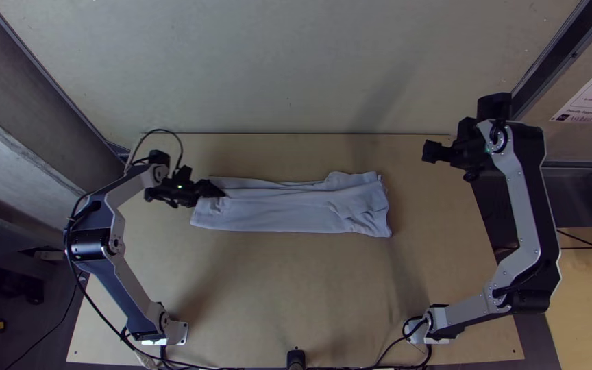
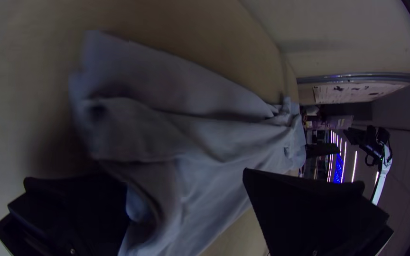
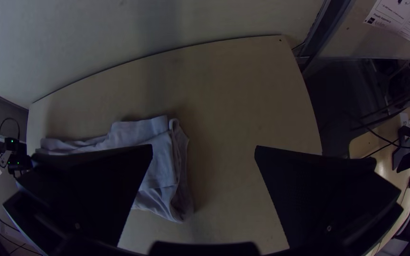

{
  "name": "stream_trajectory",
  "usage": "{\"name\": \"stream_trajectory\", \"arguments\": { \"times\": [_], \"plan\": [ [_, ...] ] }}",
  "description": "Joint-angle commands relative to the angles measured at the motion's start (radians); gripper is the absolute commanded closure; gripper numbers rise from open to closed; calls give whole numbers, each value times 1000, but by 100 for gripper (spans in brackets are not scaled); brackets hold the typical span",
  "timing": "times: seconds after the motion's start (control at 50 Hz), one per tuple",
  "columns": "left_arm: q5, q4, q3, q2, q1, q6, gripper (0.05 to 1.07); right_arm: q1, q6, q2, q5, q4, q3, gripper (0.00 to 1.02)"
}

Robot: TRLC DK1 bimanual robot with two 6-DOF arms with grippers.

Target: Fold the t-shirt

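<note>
The light grey-blue t-shirt (image 1: 289, 207) lies folded into a long strip across the middle of the table, with wrinkles at its right end. My left gripper (image 1: 215, 189) is at the strip's left end, over its upper part. In the left wrist view the left gripper (image 2: 186, 185) has its fingers wide apart, with cloth of the shirt (image 2: 205, 137) between and beyond them. My right gripper (image 1: 436, 152) is up to the right, away from the cloth. Seen from its wrist, the right gripper (image 3: 204, 154) stands open, and the shirt (image 3: 160, 163) lies partly behind one finger.
Bare wooden table (image 1: 289, 294) lies on the near side of the shirt. A pale wall panel (image 1: 275, 68) rises behind the table's far edge. Cables run along the near edge, and a dark gap separates the table from another one at the right.
</note>
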Motion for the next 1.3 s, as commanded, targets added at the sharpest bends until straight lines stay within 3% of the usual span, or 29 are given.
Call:
{"name": "stream_trajectory", "arguments": {
  "times": [0.0, 0.26, 0.32, 0.36, 0.4, 0.48, 0.74, 0.94, 1.06, 1.28],
  "plan": [
    [-32, 30, -49, 21, -86, -100, 10, 10, -1, -53, 2, 15, -44, 4],
    [-200, 89, -11, 26, -277, -227, 10, 11, 4, -103, 2, 56, -139, 4],
    [-263, 89, -5, 31, -307, -245, 16, 11, 4, -114, 2, 64, -162, 4],
    [-280, 86, -6, 31, -324, -248, 28, 10, 4, -123, 2, 73, -179, 4],
    [-319, 87, -5, 28, -333, -256, 46, 8, 5, -136, 2, 81, -197, 4],
    [-381, 92, 0, 21, -339, -268, 105, 8, 7, -152, 2, 93, -230, 4],
    [-484, 41, 3, -43, -238, -248, 105, 11, 23, -182, 1, 130, -288, 4],
    [-570, -74, 54, -89, -83, -110, 105, 14, 40, -191, 1, 158, -314, 4],
    [-681, -152, 94, -97, -2, 11, 105, 20, 53, -192, 1, 167, -322, 4],
    [-843, -161, 115, -149, 124, 187, 105, 31, 73, -200, 1, 181, -343, 4]
  ]
}}
